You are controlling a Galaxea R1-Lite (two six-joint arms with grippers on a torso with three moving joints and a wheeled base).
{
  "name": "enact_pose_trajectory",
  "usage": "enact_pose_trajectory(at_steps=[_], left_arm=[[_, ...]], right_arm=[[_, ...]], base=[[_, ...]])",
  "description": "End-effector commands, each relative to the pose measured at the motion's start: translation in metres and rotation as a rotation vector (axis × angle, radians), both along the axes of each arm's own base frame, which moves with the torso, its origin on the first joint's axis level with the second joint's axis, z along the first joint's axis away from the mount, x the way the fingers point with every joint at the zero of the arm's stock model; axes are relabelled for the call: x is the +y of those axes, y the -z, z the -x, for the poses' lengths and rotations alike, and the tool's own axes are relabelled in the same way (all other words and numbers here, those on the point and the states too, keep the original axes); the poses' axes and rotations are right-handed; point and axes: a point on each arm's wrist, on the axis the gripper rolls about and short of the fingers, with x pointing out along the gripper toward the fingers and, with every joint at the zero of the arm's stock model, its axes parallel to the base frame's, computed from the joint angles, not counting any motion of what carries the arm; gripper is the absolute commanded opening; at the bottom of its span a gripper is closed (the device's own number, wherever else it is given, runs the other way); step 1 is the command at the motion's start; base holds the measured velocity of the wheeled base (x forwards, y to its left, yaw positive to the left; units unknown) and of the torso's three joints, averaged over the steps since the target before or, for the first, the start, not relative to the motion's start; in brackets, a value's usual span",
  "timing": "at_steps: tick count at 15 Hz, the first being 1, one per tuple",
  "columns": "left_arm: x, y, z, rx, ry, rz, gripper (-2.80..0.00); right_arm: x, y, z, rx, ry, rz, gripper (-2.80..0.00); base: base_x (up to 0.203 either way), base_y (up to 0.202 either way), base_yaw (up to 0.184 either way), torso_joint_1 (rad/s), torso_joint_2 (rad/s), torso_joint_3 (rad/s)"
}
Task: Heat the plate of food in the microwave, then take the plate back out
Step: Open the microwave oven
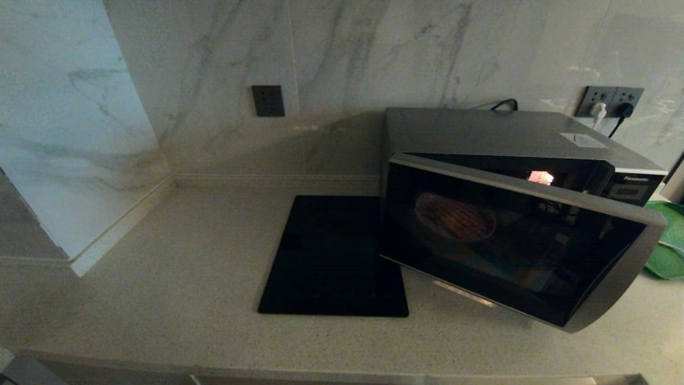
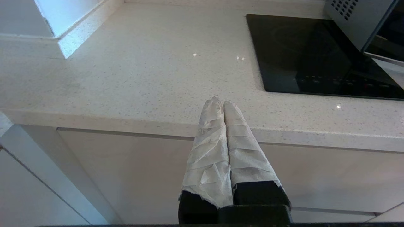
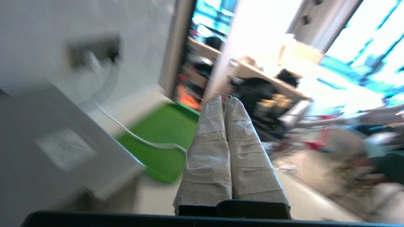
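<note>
The silver-and-black microwave (image 1: 513, 139) stands at the right of the counter, its dark glass door (image 1: 513, 240) swung partly ajar and its inside lamp lit. Through the door glass the plate of food (image 1: 454, 218) shows dimly as a pinkish round shape with orange streaks. Neither gripper appears in the head view. My left gripper (image 2: 220, 102) is shut and empty, hanging in front of the counter's front edge. My right gripper (image 3: 224, 98) is shut and empty, up in the air to the right of the microwave's top (image 3: 47, 142).
A flat black square cooktop (image 1: 334, 256) lies on the speckled counter (image 1: 176, 278) left of the microwave. A green tray (image 1: 668, 240) sits right of the microwave, with a white cable (image 3: 139, 138) over it. Wall sockets (image 1: 609, 101) are behind.
</note>
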Motion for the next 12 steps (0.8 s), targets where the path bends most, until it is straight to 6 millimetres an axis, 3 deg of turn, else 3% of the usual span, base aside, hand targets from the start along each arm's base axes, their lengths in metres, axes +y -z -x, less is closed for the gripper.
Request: enact_pose_trajectory(at_steps=[1,8,10,12], left_arm=[[0.0,0.0,0.0,0.0,-0.002,0.001,-2.8],[0.0,0.0,0.0,0.0,-0.001,0.001,-2.8],[0.0,0.0,0.0,0.0,-0.001,0.001,-2.8],[0.0,0.0,0.0,0.001,-0.001,0.001,-2.8]], right_arm=[[0.002,0.02,-0.017,0.113,0.017,0.031,-2.8],[0.002,0.027,-0.019,0.153,-0.017,0.051,-2.8],[-0.01,0.04,-0.036,0.211,0.043,0.063,-2.8],[-0.008,0.053,-0.047,0.294,0.03,0.096,-2.8]], base=[[0.0,0.0,0.0,0.0,0.0,0.0],[0.0,0.0,0.0,0.0,0.0,0.0],[0.0,0.0,0.0,0.0,0.0,0.0],[0.0,0.0,0.0,0.0,0.0,0.0]])
